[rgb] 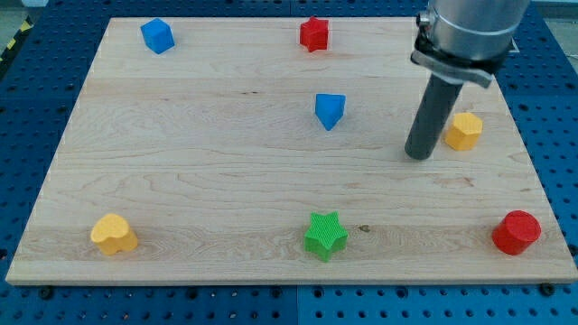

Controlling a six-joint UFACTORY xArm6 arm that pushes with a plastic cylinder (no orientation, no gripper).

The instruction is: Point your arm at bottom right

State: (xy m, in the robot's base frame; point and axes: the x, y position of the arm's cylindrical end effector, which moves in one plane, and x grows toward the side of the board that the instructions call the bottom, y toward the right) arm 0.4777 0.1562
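My tip (pixel 418 156), the lower end of the straight dark rod, is resting on the light wooden table top (pixel 208 171) in the right half of the board, a little above the middle height. The rod is carrying nothing and has no jaws to open or close; it is only a bare straight stick, and it is touching no block. Just beside it, toward the right edge, the yellow hexagonal block (pixel 463 131) is lying, apart from the tip by a small gap. The blue triangular block (pixel 330 110) is sitting to the left of the tip, near the centre of the table.

The bottom right corner, the place named in the task, is lying well below and to the right of the tip. The red cylinder block (pixel 517 232) is standing near that corner, close to the right edge.

The green star block (pixel 325 236) is sitting at the middle of the bottom edge. The yellow heart block (pixel 114 235) is lying near the bottom left corner. The blue cube block (pixel 157 35) is sitting near the top left corner, and the red star block (pixel 313 33) is standing at the middle of the top edge.
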